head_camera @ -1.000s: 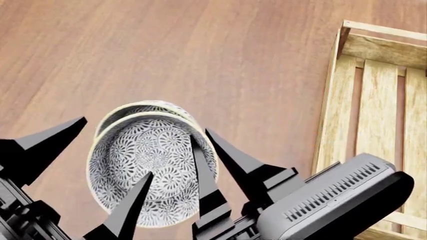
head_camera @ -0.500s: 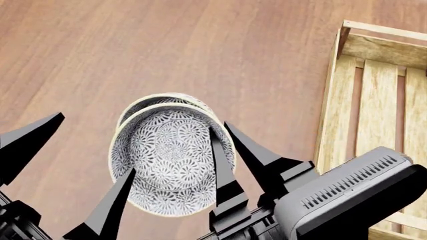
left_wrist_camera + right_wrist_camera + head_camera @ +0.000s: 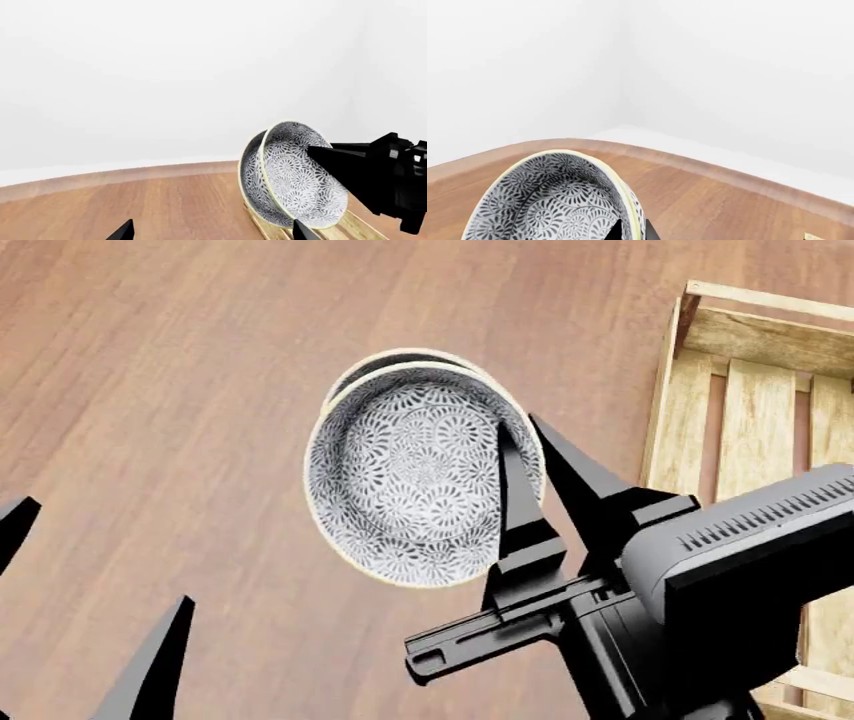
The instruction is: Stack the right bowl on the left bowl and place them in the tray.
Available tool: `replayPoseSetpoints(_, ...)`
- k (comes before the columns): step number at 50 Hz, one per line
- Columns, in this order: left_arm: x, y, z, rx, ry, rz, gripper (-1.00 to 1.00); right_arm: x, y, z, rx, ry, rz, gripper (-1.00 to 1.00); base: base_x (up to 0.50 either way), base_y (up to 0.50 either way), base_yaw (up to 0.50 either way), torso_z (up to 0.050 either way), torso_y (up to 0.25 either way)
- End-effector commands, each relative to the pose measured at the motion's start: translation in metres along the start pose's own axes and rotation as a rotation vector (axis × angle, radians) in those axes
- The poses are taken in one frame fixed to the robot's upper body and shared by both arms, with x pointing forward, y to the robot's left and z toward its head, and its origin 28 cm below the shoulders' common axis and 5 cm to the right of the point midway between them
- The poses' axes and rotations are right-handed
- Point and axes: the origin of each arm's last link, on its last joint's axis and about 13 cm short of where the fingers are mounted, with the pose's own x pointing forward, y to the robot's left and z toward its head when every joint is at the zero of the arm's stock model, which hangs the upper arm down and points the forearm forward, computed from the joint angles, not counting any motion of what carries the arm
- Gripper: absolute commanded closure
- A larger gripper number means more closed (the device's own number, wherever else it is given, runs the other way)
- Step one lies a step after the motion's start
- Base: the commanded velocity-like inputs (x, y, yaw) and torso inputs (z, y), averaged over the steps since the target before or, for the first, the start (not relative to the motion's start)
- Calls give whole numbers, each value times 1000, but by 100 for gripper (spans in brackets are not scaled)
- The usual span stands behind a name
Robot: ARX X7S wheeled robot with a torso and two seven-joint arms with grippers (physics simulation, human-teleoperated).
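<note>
Two patterned grey-and-white bowls are nested, the upper bowl (image 3: 420, 470) inside the lower bowl (image 3: 387, 360). My right gripper (image 3: 527, 440) is shut on their right rims and holds the stack tilted above the table. The stack also shows in the right wrist view (image 3: 554, 200) and the left wrist view (image 3: 293, 180). My left gripper (image 3: 87, 570) is open and empty at the lower left, apart from the bowls. The light-wood slatted tray (image 3: 754, 400) lies to the right of the stack.
The brown wooden table (image 3: 174, 360) stretches to the left and behind the bowls. The tray's near left wall (image 3: 661, 440) stands just right of my right gripper's fingers. White walls fill the wrist views.
My right gripper has carried the stacked bowls up and to the right, toward the tray. My left gripper has drawn back to the lower left, away from the bowls.
</note>
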Motion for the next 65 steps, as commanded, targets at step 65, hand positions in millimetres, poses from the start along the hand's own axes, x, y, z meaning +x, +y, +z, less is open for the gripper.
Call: replayPoseSetpoints(65,-22,-21,-37,-165,-44,169,-100,44,-88,-9,706,-66,-741,100,0,0,0,0,1)
